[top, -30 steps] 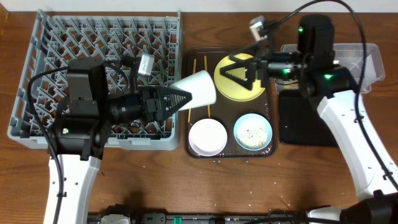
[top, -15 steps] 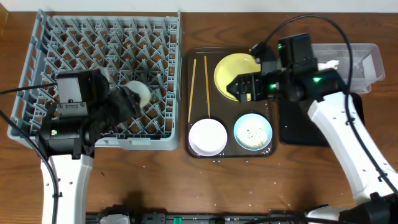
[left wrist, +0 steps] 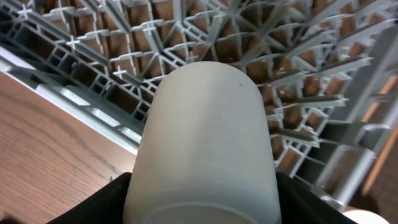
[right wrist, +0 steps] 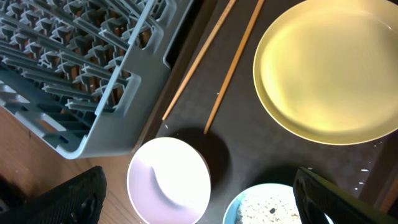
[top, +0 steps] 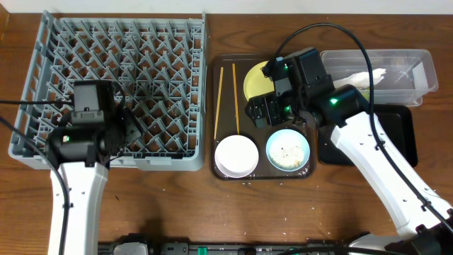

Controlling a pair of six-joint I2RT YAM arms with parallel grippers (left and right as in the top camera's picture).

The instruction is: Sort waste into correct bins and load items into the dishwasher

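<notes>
The dish rack (top: 141, 42) is grey moulded plastic, a square lattice of crossed ribs and upright pegs with open slatted walls, standing at the left of the wooden table (top: 212, 212). The left gripper (left wrist: 204, 190) is clamped on the small white cup (left wrist: 205, 143), a smooth matte cylinder with a rounded end. Its black fingers (left wrist: 115, 199) press either side of the cup, which is over the rack's near part, right of its middle, by the rim. To the right, the dark brown serving tray (right wrist: 249, 143) carries a round glossy yellow plate (right wrist: 329, 68), two thin wooden chopsticks (right wrist: 233, 65) lying side by side, a plain white bowl (right wrist: 168, 180) and a light blue bowl (right wrist: 267, 208) with white grains in it. The right gripper (right wrist: 199, 186) hangs above this tray, its jaws spread wide and holding nothing. At the far right, a crumpled napkin (top: 361, 76) lies in the clear tub (top: 403, 60), beside the shiny black tray (top: 396, 124).
</notes>
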